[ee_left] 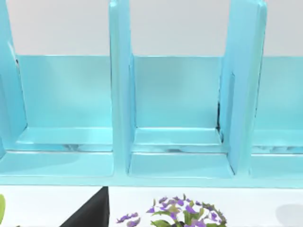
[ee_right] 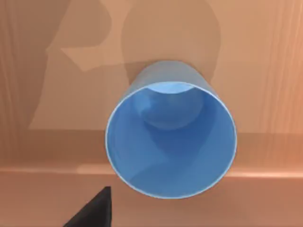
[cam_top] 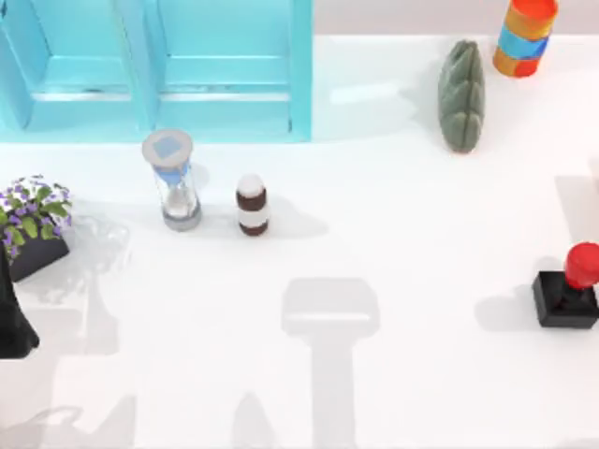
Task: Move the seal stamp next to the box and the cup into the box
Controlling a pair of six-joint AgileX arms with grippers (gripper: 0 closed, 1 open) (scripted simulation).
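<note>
Close under the right wrist camera: blue cup (ee_right: 170, 142), open mouth facing the lens, over a brown surface. At the table's left edge, left arm (cam_top: 11, 323) parked by flower pot (cam_top: 36, 229); then hourglass (cam_top: 174, 182), brown bottle (cam_top: 253, 206); far right, seal stamp (cam_top: 569, 288), upright, well apart from cyan box (cam_top: 225, 94). Grip of either arm: cannot tell.

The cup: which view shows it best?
The right wrist view: the blue cup sits large, open mouth toward the camera, over a brown surface. The top view and left wrist view give no usable look at it.
</note>
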